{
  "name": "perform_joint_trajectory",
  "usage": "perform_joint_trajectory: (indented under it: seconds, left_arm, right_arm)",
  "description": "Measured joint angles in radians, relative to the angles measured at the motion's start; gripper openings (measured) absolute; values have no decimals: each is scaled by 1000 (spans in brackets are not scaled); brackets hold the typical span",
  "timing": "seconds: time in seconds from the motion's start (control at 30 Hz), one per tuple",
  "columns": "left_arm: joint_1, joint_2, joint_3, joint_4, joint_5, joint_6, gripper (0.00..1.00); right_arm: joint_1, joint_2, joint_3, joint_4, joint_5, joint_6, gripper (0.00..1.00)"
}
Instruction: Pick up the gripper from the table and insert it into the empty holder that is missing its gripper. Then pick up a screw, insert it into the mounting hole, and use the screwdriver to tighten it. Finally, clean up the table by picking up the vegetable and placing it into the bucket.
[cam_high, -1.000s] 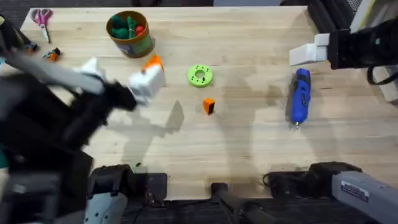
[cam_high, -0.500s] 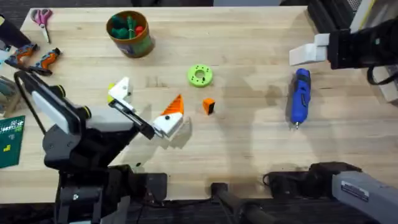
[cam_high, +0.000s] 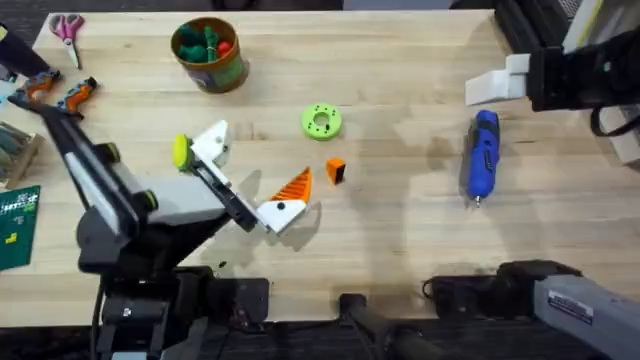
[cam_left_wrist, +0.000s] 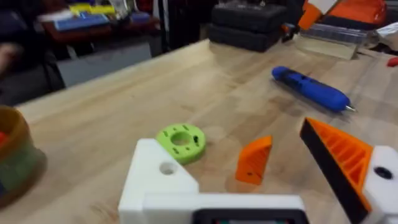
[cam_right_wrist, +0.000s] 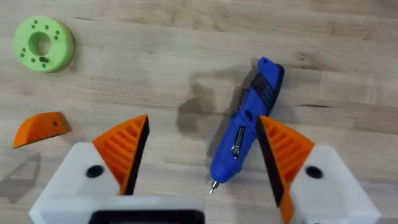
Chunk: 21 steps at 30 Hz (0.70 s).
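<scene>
The small orange gripper (cam_high: 335, 170) lies mid-table, also seen as the gripper (cam_left_wrist: 254, 160) and the gripper (cam_right_wrist: 40, 127). My left gripper (cam_high: 255, 165) is open just left of it, low over the wood. One of its fingers is the bare white holder (cam_high: 213, 145), close up as the holder (cam_left_wrist: 158, 180); the other carries an orange ribbed tip. A yellow-green vegetable (cam_high: 181, 152) lies against the holder. The blue screwdriver (cam_high: 483, 155) lies at the right, under my open right gripper (cam_right_wrist: 202, 146). The bucket (cam_high: 210, 55) stands at the back left. A small black screw stands in the lime-green disc.
A lime-green disc (cam_high: 321, 122) sits behind the orange piece. Pink scissors (cam_high: 68, 28) lie at the far left corner, orange-and-black tools (cam_high: 60, 92) at the left edge, and a green board (cam_high: 15, 225) hangs off the left side.
The left arm has swung down and rightward, bringing its open gripper from beside the bucket to just left of the small orange piece. The right arm has stayed still.
</scene>
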Motion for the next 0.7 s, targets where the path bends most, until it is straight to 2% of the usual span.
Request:
perform_joint_trajectory:
  seconds: [0.07,0.27,0.5,0.7]
  left_arm:
    - [-5,0,-1,-39,8,-19,986]
    - [-13,0,-2,-50,51,-47,987]
    - [-13,0,-2,-54,89,-54,986]
    - [-13,0,-2,-55,92,-55,986]
  right_arm:
    - [0,0,0,0,0,0,994]
    - [0,0,0,0,0,0,993]
    - [0,0,0,0,0,0,991]
    - [0,0,0,0,0,0,994]
